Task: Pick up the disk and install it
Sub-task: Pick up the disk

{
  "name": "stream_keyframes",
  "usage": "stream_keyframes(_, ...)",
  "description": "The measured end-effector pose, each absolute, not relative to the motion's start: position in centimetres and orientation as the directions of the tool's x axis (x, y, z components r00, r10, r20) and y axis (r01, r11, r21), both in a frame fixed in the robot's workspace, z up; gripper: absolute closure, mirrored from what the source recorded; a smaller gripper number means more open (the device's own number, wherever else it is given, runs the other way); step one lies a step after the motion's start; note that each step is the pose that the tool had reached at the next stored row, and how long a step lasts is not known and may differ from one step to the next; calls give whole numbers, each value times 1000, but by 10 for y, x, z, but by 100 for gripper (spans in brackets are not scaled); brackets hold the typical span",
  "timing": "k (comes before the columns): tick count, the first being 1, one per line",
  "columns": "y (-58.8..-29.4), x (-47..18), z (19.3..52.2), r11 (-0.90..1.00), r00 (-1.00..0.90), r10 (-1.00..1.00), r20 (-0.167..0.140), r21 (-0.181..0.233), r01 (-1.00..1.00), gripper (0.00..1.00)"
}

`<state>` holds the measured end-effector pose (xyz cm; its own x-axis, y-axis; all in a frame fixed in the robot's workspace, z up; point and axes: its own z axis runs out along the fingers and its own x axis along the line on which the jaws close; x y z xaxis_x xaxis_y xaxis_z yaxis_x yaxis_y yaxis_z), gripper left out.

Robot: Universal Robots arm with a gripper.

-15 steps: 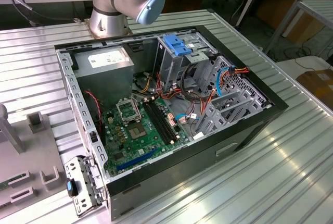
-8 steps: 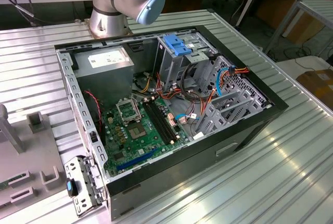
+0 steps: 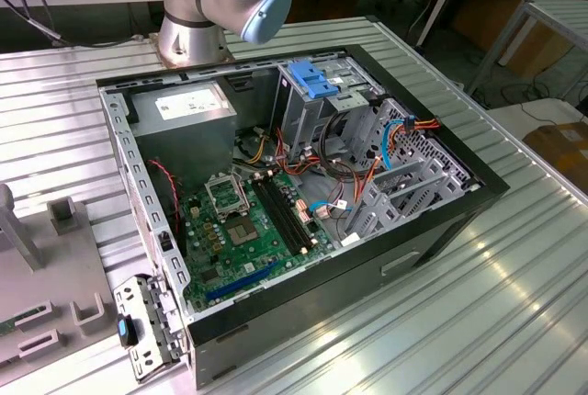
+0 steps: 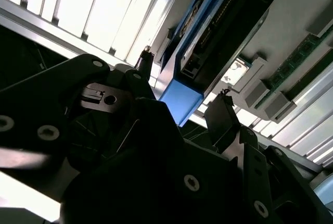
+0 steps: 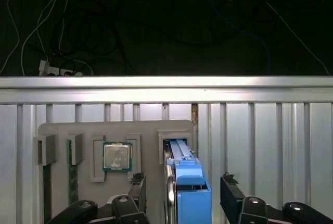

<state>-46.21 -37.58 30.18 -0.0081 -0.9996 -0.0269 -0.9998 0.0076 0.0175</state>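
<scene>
The disk [image 5: 179,151] is pictured standing on edge in the grey holder [image 5: 67,130] on the bench [image 5: 270,140], straddled by the spread tool [image 5: 182,182]. A centred, square closing on both faces is judged needed for a tilt-free lift.

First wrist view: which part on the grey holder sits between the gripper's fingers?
The disk, on edge in its blue frame, with the open gripper flanking it; the square processor and green memory stick sit off to one side.

Glare on ribbed table [image 5: 270,130]; claw [image 4: 184,73] in deep shadow
</scene>
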Motion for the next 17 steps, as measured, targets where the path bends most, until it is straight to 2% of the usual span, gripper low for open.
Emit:
stream_keyframes(15, -374, -462, 300, -2, 1, -1000, -26, 11, -1000, 33)
stream_keyframes(16, -374, -462, 300, -2, 1, -1000, -26, 11, -1000, 34)
stream_keyframes(17, -374, -462, 299, -2, 1, -1000, -26, 11, -1000, 40)
